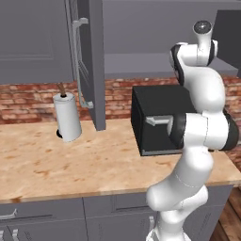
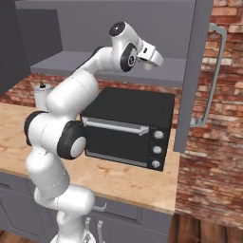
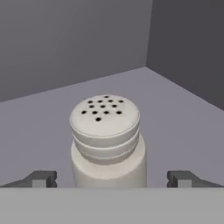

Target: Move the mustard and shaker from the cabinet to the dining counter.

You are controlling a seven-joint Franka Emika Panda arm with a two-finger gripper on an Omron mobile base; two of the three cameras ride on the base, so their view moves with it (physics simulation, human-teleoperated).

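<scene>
One shaker [image 3: 106, 140] on the cabinet [image 3: 175, 118] shelf — one end effector [image 3: 112, 179] spread wide

Shaker [image 3: 106, 140] matt pale plastic-looking; counter [image 1: 94, 160] light wood grain; oven [image 2: 128, 128] matt black; wall [image 2: 213, 161] rough brick.

A home kitchen, rendered: a wooden bench [image 1: 94, 164] against a brick wall [image 1: 28, 101], grey cabinets [image 1: 33, 42] above, a black oven [image 2: 128, 128], and what looks like a paper-towel roll [image 1: 67, 116].

Brick wall [image 1: 28, 101], wood counter [image 1: 70, 164]
</scene>
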